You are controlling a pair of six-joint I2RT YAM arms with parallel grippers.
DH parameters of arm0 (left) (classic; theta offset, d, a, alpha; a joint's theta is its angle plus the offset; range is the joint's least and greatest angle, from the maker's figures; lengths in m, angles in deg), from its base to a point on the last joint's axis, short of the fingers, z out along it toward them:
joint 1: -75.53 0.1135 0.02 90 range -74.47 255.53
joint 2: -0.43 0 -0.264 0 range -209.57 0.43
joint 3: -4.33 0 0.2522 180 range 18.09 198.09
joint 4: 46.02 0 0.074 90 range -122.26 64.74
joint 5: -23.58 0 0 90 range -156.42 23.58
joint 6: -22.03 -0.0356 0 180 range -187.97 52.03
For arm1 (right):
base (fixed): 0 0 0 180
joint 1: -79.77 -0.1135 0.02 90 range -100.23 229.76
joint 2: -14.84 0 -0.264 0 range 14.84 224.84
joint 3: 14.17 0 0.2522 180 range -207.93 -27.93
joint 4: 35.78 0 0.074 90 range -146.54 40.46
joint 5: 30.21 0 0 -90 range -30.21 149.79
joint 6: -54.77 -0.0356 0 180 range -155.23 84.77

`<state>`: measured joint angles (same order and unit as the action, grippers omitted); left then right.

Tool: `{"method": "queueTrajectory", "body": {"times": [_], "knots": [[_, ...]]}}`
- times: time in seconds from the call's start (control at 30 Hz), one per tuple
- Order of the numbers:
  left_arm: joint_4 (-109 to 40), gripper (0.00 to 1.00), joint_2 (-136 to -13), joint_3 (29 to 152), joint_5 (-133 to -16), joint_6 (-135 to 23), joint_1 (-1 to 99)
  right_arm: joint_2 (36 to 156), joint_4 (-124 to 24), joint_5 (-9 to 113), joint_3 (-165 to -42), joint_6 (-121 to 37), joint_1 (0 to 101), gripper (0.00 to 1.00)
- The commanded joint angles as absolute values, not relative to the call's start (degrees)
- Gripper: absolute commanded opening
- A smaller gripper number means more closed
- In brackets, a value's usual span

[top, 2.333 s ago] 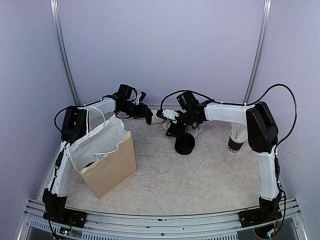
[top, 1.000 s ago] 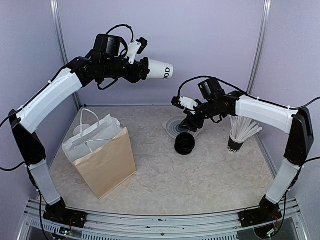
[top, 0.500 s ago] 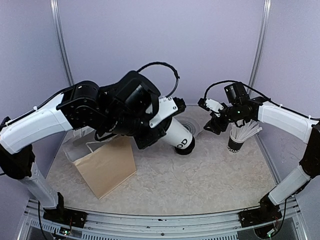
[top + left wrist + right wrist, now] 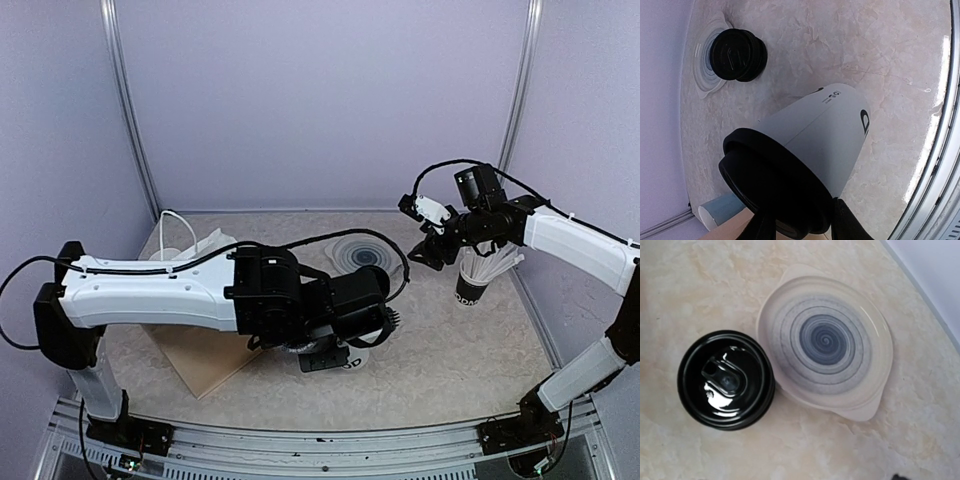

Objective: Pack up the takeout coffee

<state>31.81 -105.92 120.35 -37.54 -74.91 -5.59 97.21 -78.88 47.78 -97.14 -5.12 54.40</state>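
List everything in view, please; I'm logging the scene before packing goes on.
takeout coffee: one, white with black lid, tilted, low over the table's near side
paper bag: one, brown with white handles, left, partly behind the left arm
plate: one, white with grey-blue swirl, far centre
lid stack: one, black, beside the plate
stick cup: one, dark with white sticks, right
mug: one, light blue, by the bag, mostly hidden
table: one, beige marbled
left gripper: one, black, shut on the takeout coffee
right gripper: one, black, open, raised beside the stick cup
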Motion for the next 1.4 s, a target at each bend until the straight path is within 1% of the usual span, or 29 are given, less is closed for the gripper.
{"method": "queueTrajectory", "body": {"times": [0.0, 0.2, 0.37, 0.5, 0.63, 0.73, 0.83, 0.9, 0.97, 1.0, 1.03, 1.07, 1.1, 1.17, 1.23, 1.3, 1.37], "knots": [[31.4, 0.36, -109.8, 120.5, -35.6, -76.4, -5.9, 96.5, -79.2, 46.0, -97.1, -6.0, 54.6, 0.78], [30.7, 0.36, -113.6, 121.3, -36.4, -77.8, -5.8, 96.6, -79.5, 45.5, -97.5, -6.0, 54.6, 0.78], [30.6, 0.39, -115.7, 121.4, -36.6, -77.8, -6.1, 96.8, -79.5, 45.1, -97.4, -6.0, 54.6, 0.78], [30.5, 0.46, -116.8, 121.7, -35.7, -77.4, -6.5, 96.4, -79.5, 44.9, -97.0, -6.0, 54.6, 0.78], [30.5, 0.62, -116.9, 122.4, -35.5, -76.8, -7.1, 95.7, -80.2, 44.5, -97.0, -5.6, 54.6, 0.78], [30.5, 0.68, -116.1, 124.2, -35.5, -76.6, -7.8, 95.4, -81.8, 42.9, -97.5, -4.6, 54.5, 0.78], [30.2, 0.73, -112.9, 128.9, -37.3, -76.4, -7.9, 95.1, -85.4, 36.9, -99.1, -1.5, 54.5, 0.79], [29.0, 0.78, -109.8, 131.2, -37.1, -76.5, -7.9, 95.0, -88.5, 31.4, -100.6, 1.3, 54.4, 0.81], [26.8, 0.85, -105.6, 131.7, -35.5, -76.7, -7.8, 94.8, -91.4, 25.8, -102.0, 4.0, 54.0, 0.89], [23.9, 0.89, -103.1, 130.8, -33.4, -76.8, -7.6, 94.7, -91.9, 23.9, -102.4, 4.7, 53.4, 0.98], [21.6, 0.93, -101.1, 129.5, -31.4, -77.1, -7.2, 94.8, -92.2, 22.8, -102.9, 5.3, 52.7, 0.99], [19.0, 0.97, -97.7, 128.2, -29.8, -77.2, -6.4, 94.9, -92.4, 22.1, -103.2, 5.9, 51.6, 1.0], [16.6, 0.99, -95.8, 126.9, -28.3, -77.3, -5.3, 95.1, -92.5, 21.7, -103.7, 6.6, 50.5, 0.99], [12.5, 0.99, -91.7, 125.1, -26.6, -76.7, -2.1, 96.6, -94.0, 22.2, -105.1, 8.4, 47.0, 1.0], [8.9, 0.99, -87.2, 123.2, -26.9, -75.1, 2.2, 99.3, -95.5, 25.4, -107.3, 9.5, 42.3, 0.99], [6.7, 0.99, -83.8, 121.9, -27.6, -72.4, 6.6, 102.3, -96.8, 28.5, -109.4, 10.4, 38.5, 0.94], [6.3, 0.99, -81.3, 121.5, -27.5, -68.9, 10.4, 105.3, -98.6, 30.5, -111.5, 11.5, 35.1, 0.92]]}}
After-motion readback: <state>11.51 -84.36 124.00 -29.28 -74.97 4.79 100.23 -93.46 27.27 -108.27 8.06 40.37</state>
